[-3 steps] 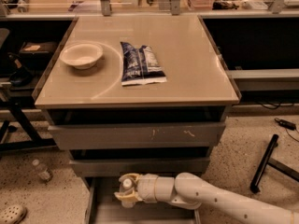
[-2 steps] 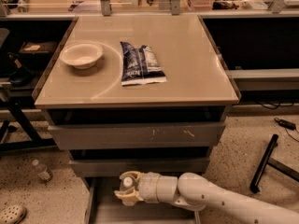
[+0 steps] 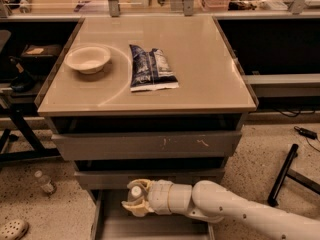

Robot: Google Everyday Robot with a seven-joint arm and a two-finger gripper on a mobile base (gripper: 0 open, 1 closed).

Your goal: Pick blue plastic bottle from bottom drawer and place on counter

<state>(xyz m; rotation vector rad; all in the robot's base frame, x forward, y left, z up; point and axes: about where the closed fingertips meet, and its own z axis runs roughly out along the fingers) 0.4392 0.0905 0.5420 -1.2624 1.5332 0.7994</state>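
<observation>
The bottom drawer is pulled open below the two wider grey drawers. My gripper reaches in from the right on its white arm and hangs over the drawer's back left part. Its pale fingers are shut on the blue plastic bottle. Only the bottle's white cap and a bit of its body show between them. The counter is the glossy beige top above the drawers.
On the counter sit a cream bowl at the left and a dark-blue pouch in the middle. A small bottle and a shoe lie on the floor at left. A black pole leans at right.
The gripper with the bottle has risen over the drawer. Nothing else has moved.
</observation>
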